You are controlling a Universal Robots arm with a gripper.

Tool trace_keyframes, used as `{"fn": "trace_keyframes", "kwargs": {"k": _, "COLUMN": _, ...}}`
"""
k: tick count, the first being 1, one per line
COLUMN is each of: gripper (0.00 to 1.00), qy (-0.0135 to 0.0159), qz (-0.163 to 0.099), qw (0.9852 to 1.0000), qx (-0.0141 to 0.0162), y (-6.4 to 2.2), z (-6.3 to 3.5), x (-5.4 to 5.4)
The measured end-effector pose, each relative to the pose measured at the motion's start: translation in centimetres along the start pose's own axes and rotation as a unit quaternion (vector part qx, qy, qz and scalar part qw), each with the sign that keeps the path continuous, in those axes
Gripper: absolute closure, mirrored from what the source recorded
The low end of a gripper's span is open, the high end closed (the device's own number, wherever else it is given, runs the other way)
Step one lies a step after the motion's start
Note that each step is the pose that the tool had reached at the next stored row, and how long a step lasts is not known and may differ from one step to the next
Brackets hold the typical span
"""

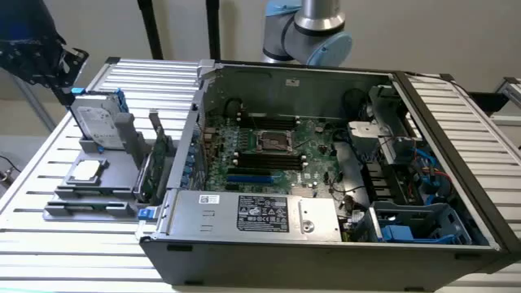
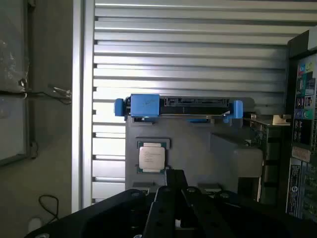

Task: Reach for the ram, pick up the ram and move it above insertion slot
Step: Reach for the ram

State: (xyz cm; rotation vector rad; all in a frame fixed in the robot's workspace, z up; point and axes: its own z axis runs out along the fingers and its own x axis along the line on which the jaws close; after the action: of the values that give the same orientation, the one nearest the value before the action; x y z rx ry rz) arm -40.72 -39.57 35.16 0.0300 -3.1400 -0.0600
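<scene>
My gripper [image 1: 57, 58] hangs dark at the exterior view's far left, above the back of a grey parts holder [image 1: 122, 131]. In the wrist view its fingers [image 2: 176, 179] meet at one tip with nothing between them, and they cover the holder's near end. A long thin strip in the holder's front slot [image 1: 89, 206] looks like the ram seen edge-on, though I cannot make out its green. The motherboard's black slots [image 1: 269, 160] lie inside the open computer case [image 1: 244, 210].
The holder also carries a silver hard drive in a blue frame [image 1: 96, 119] [image 2: 148, 105], a processor chip [image 1: 87, 171] [image 2: 151, 157] and an upright green expansion card [image 1: 158, 165]. A slatted aluminium table [image 1: 49, 256] bears everything. The arm's base [image 1: 313, 30] stands behind the case.
</scene>
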Motion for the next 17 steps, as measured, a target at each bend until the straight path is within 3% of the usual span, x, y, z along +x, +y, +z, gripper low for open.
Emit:
{"fn": "trace_keyframes", "kwargs": {"k": 11, "gripper": 0.89, "qy": 0.0001, "qz": 0.0, "qw": 1.0, "qx": 0.0001, "y": -0.03, "z": -0.02, "x": 0.0}}
{"fn": "trace_keyframes", "kwargs": {"k": 17, "gripper": 0.89, "qy": 0.0, "qz": 0.0, "qw": 1.0, "qx": 0.0, "y": -0.57, "z": -0.03, "x": 0.01}}
